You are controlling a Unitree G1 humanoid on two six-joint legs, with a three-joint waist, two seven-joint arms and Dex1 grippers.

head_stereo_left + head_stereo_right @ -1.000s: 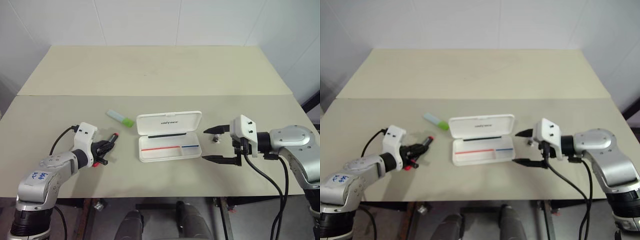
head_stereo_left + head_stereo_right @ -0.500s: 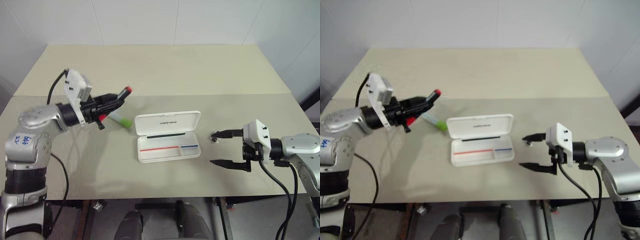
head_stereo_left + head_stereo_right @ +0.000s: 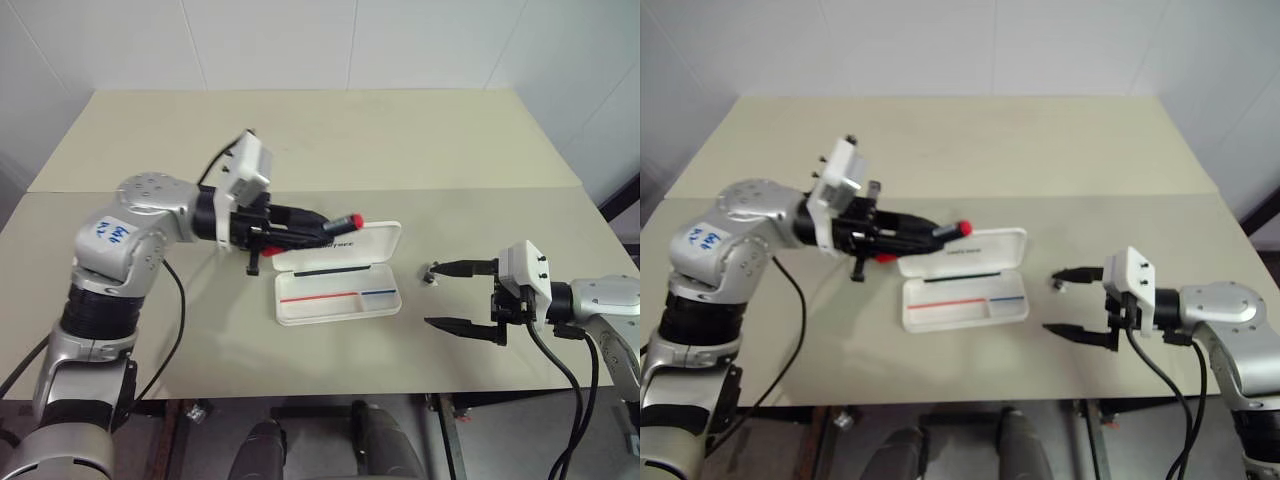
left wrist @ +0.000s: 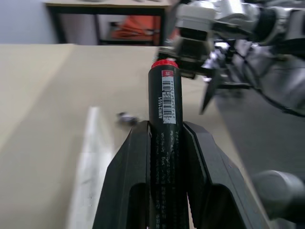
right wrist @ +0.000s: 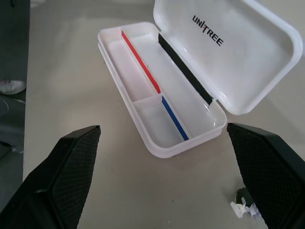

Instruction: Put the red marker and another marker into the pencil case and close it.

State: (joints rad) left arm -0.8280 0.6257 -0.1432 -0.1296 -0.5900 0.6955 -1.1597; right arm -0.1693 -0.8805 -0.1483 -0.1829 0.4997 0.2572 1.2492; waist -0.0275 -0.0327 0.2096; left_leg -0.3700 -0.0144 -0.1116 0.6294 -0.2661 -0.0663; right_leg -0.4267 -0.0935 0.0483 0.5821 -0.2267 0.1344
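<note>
Nearby, a small dark scrap (image 3: 431, 274) lies beside the pencil case (image 3: 338, 285).

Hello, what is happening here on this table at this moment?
The left gripper is shut on the red marker and holds it in the air over the open lid of the pencil case. The case lies open on the table, with nothing in its tray. The right gripper waits open beside the case, near a small piece of debris.
</note>
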